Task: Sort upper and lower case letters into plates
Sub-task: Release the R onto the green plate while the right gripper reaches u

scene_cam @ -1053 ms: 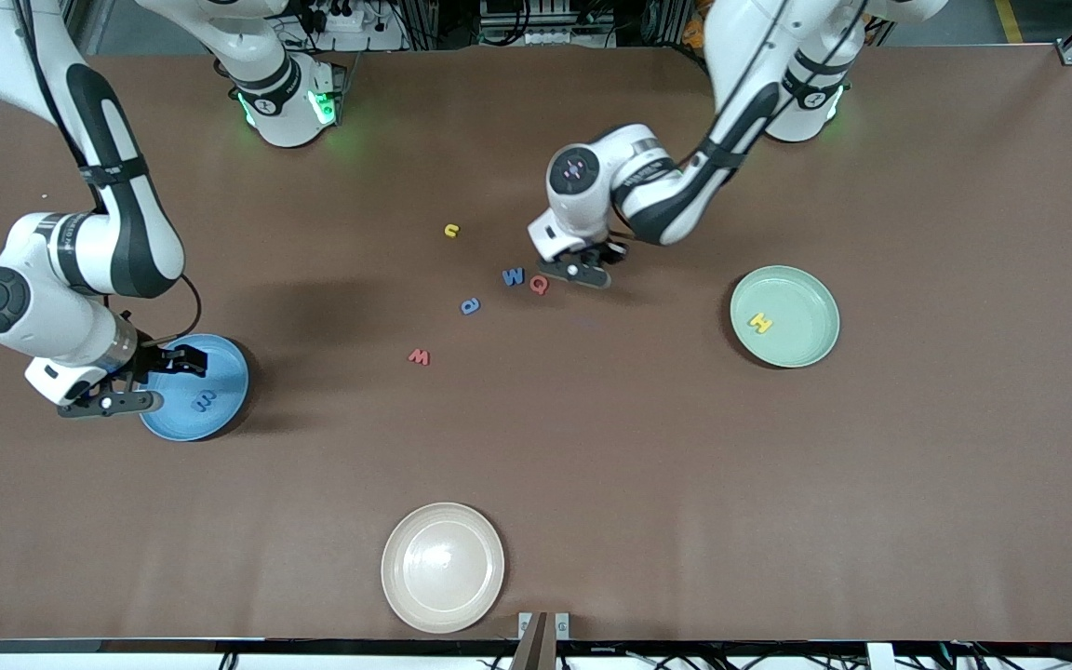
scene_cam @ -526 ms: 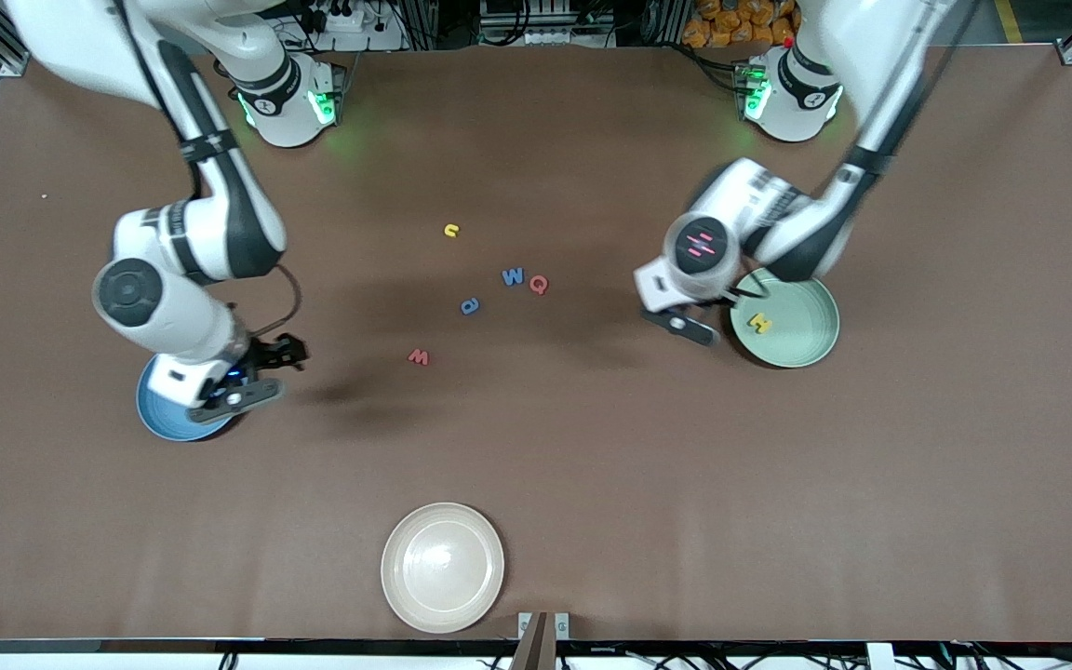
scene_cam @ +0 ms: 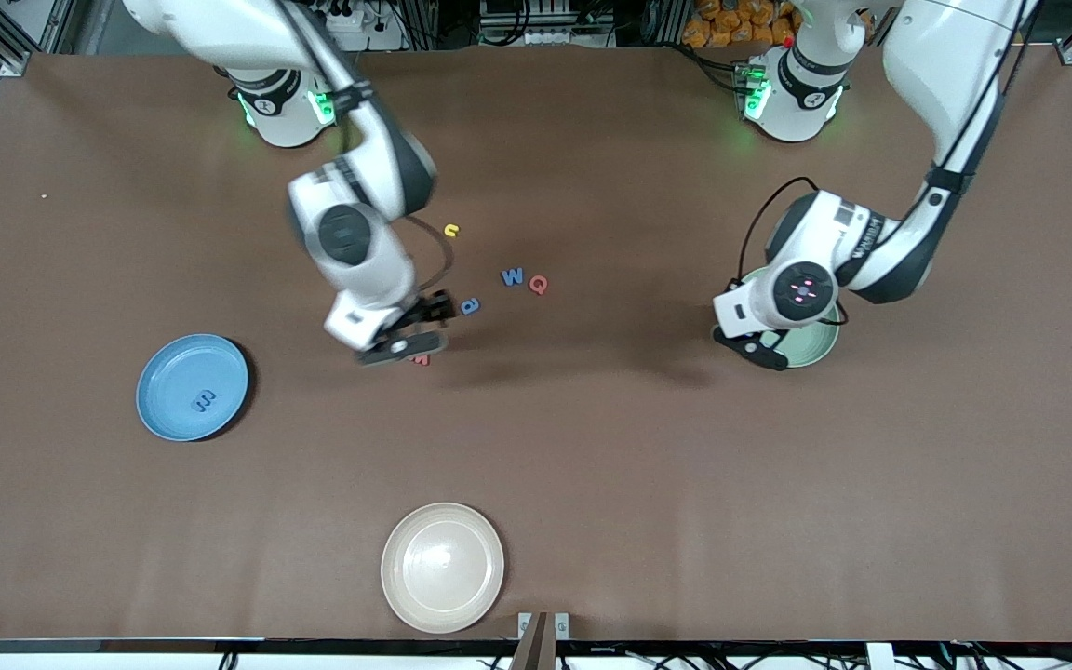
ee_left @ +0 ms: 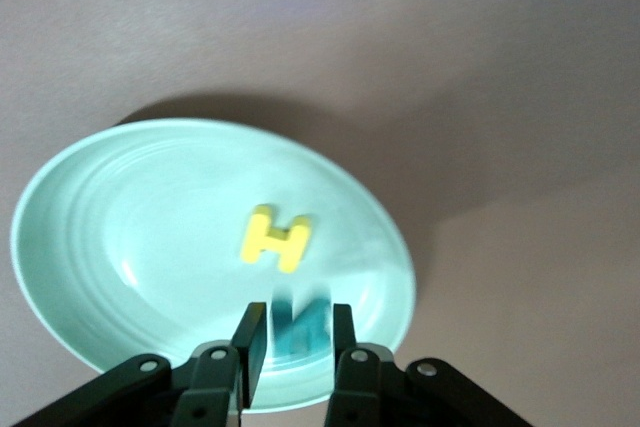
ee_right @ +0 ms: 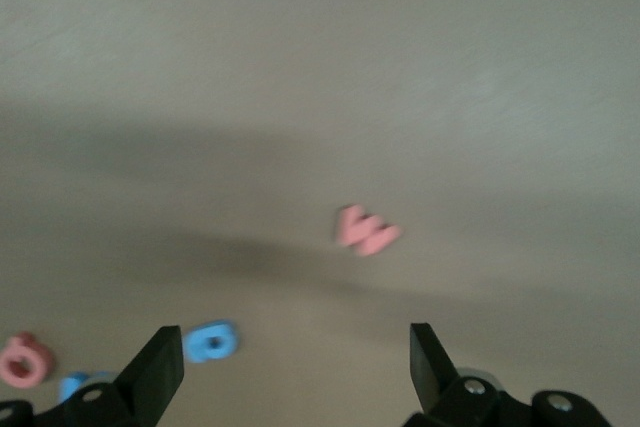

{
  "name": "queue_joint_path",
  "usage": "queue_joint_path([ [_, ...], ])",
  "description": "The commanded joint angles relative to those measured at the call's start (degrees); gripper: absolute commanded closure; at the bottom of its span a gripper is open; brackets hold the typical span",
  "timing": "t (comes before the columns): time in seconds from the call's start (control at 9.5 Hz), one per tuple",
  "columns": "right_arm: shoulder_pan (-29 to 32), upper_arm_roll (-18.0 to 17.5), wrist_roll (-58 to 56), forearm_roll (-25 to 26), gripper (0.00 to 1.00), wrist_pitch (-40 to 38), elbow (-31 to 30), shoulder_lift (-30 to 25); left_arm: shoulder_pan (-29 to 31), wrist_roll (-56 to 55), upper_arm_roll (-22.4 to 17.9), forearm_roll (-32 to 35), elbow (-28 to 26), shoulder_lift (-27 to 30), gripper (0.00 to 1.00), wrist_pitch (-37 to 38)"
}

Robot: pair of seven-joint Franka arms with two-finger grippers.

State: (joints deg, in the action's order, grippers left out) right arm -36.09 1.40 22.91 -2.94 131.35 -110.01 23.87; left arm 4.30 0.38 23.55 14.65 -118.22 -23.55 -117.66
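My left gripper hangs over the mint green plate, at the rim on the left in the front view. In the left wrist view its jaws stand slightly apart, open. A blurred teal letter sits loose between them, just above the plate, close to a yellow H. My right gripper is wide open over the red w, which shows in the right wrist view past the gripper. The blue plate holds a dark blue letter.
A blue letter, a blue W, a red Q and a yellow u lie loose mid-table. A cream-white plate sits near the table edge closest to the front camera.
The right arm swung from the blue plate to above the red w. The left arm carried the teal letter from the loose letters to the mint plate, and its jaws have parted a little.
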Motion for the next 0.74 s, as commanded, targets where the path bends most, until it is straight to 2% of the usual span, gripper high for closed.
queue_joint_path([
  [0.0, -2.57, 0.98, 6.76, -0.49, 0.0, 0.67, -3.43, 0.39, 0.54, 0.16, 0.79, -0.05, -0.78, 0.53, 0.0, -0.73],
  [0.21, -4.94, 0.98, 10.9, -0.58, 0.0, 1.28, -7.74, -1.71, -2.43, -4.56, 1.32, -4.16, 0.18, 0.0, 0.0, -0.91],
  [0.42, -5.74, 0.89, 11.8, -0.58, 0.0, 2.33, -13.35, -5.04, -7.08, -13.69, 1.32, -6.9, 3.16, -1.23, 0.0, -1.08],
  [0.63, -7.15, 0.89, 12.59, -0.58, 0.0, 6.1, -18.29, -6.03, -11.22, -22.4, 1.32, -8.58, 5.36, -2.64, 0.0, -2.22],
])
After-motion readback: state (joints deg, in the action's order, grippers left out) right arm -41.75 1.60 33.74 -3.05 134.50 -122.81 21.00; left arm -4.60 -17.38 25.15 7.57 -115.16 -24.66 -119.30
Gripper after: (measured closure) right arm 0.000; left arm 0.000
